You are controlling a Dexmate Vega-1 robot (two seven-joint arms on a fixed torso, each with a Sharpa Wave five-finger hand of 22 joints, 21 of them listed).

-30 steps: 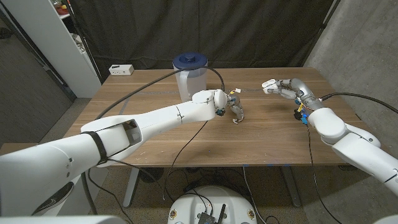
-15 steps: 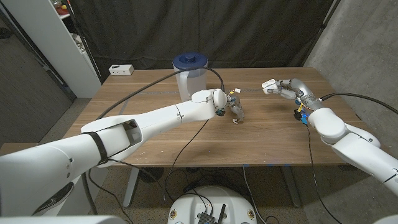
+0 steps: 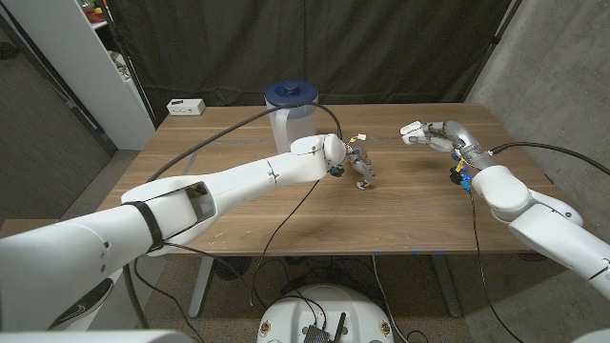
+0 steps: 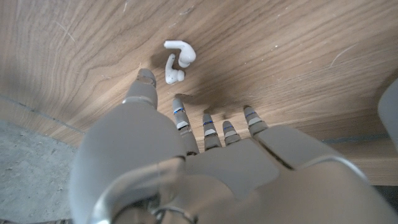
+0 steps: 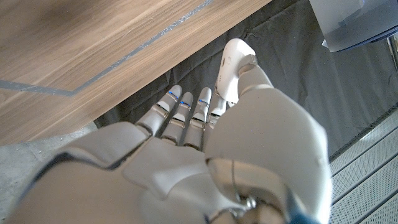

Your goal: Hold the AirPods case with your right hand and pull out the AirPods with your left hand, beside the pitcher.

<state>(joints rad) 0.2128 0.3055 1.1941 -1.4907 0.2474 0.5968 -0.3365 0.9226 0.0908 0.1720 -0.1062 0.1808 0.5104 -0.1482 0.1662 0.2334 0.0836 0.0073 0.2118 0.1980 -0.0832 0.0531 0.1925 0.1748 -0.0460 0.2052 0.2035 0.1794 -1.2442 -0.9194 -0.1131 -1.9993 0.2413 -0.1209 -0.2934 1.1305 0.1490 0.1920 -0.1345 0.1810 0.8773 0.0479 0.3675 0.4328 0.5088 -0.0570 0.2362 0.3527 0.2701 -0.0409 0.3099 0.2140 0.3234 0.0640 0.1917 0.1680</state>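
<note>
— Two AirPods (image 4: 175,61) lie on the tabletop (image 3: 400,205) just past the left hand (image 3: 361,170), off its fingertips, fingers parted, empty.
— And the case?
— AirPods case (image 5: 231,67) is pinched in the right hand (image 3: 434,134), well apart; pitcher (image 3: 292,115) nearer the left.

1. A wooden table (image 3: 286,214) with a dark walnut grain carries everything
2. A clear pitcher (image 3: 291,122) with a blue lid stands upright near the far edge, left of the middle
3. A small white box (image 3: 186,107) lies at the far left corner
4. Two white AirPods (image 4: 174,60) lie loose on the wood, just beside each other
5. Black cables (image 3: 286,219) trail across the top
</note>
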